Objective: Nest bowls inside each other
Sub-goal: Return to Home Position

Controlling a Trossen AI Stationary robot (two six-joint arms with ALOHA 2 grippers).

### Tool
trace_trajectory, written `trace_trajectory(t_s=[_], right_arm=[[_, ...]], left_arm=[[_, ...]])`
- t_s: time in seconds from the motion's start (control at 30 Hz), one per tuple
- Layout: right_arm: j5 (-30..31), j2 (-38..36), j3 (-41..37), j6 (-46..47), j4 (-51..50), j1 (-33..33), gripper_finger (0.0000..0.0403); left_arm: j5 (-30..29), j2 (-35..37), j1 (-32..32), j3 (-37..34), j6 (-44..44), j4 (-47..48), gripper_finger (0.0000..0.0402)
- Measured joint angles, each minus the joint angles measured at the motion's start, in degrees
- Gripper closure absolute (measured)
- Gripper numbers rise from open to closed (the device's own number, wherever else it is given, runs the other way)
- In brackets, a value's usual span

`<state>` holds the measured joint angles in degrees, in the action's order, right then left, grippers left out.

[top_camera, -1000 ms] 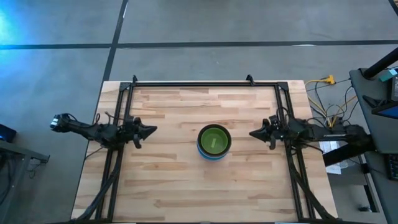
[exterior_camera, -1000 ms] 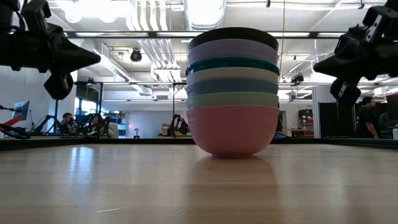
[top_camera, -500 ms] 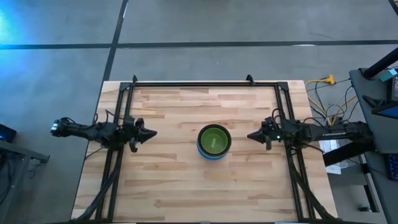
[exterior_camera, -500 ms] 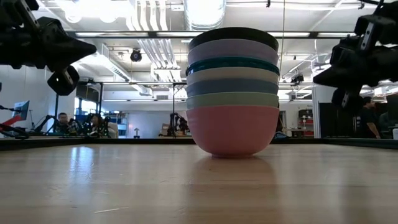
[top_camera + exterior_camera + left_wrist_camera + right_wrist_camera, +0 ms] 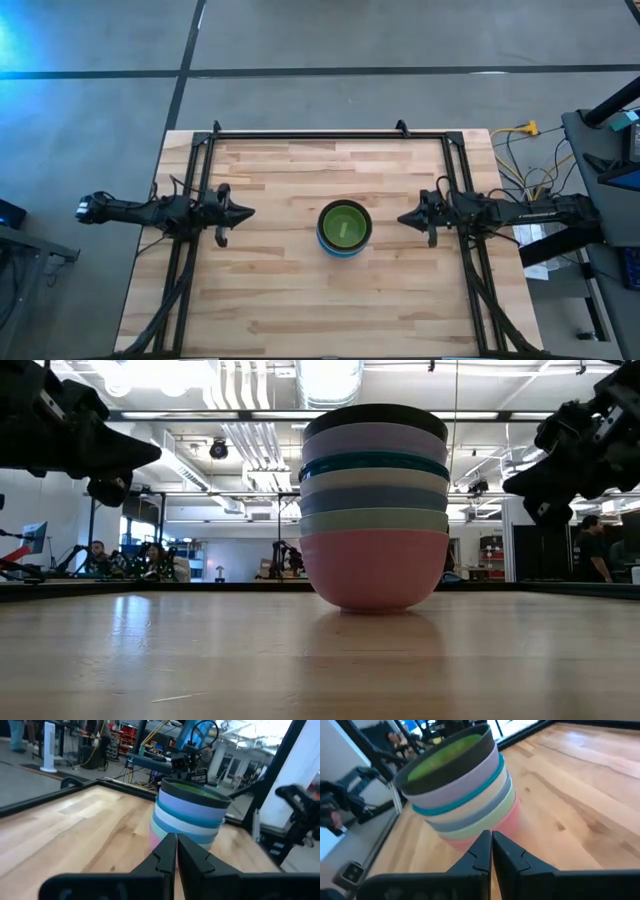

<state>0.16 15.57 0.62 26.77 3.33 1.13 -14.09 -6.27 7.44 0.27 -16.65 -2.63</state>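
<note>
One stack of nested bowls point(image 5: 344, 229) stands by its pink bottom bowl point(image 5: 374, 568) on the table's middle. Above the pink come mint, blue, white, teal, lavender and black point(image 5: 375, 418); a lime green bowl point(image 5: 344, 224) lies inside the top. The stack also shows in the left wrist view point(image 5: 190, 815) and the right wrist view point(image 5: 460, 790). My left gripper point(image 5: 249, 212) hovers shut to the stack's left, pointing at it. My right gripper point(image 5: 402, 217) hovers shut to its right. Neither touches it.
A black metal frame point(image 5: 330, 133) runs along the table's far edge and down both sides by the arms. Bare wood lies around the stack. Cables and equipment point(image 5: 600, 150) sit off the table's right. People point(image 5: 100, 555) show in the room beyond.
Both grippers have shifted only slightly at their places beside the stack. The bowls have stayed still.
</note>
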Motion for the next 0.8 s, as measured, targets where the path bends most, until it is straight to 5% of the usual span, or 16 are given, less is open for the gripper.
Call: trace_trajectory(t_s=[0.8], right_arm=[[-0.07,-0.11,0.00,-1.27,-3.13,-0.01,0.0394]], left_arm=[[-0.37,-3.11,0.00,-0.02,2.31,-3.28,0.0402]])
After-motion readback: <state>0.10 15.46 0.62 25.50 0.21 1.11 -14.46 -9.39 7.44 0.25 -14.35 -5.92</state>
